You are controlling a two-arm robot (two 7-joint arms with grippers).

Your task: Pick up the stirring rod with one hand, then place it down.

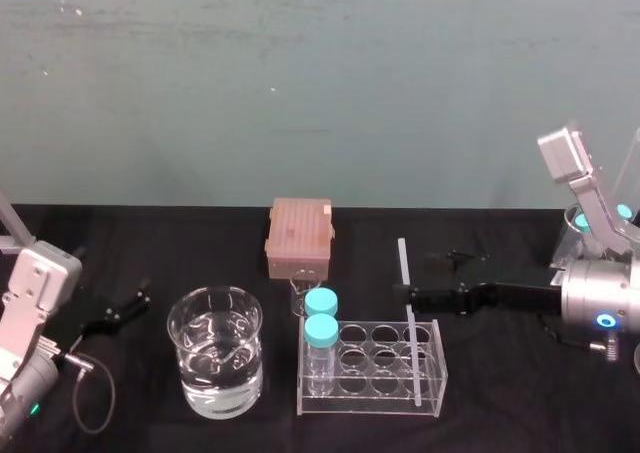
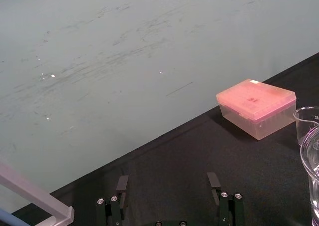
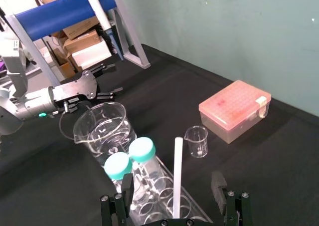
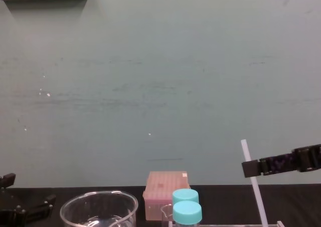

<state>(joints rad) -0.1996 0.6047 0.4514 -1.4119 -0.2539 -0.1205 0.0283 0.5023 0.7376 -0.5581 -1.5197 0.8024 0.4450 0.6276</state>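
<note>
Stirring rod (image 1: 409, 323) stands nearly upright in the right end of the clear tube rack (image 1: 370, 410), right of two blue-capped bottles (image 1: 321, 318). Reaching in from the right, the right gripper (image 3: 172, 182) has its fingers spread wide, one on either side of the rod, unclenched. At the near left, the left gripper (image 2: 168, 182) rests idle with its fingers apart.

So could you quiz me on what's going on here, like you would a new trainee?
1. True or false: the stirring rod is lying flat.
2. Which gripper has the rod between its fingers? A) left B) right C) both
3. Fill in: the rod stands in the clear ____ that also holds two blue-capped bottles.

Key
1. False: it stands nearly upright.
2. B: the right gripper is open, a finger on each side of the rod. The left gripper sits open, left of the beaker.
3. rack.
</note>
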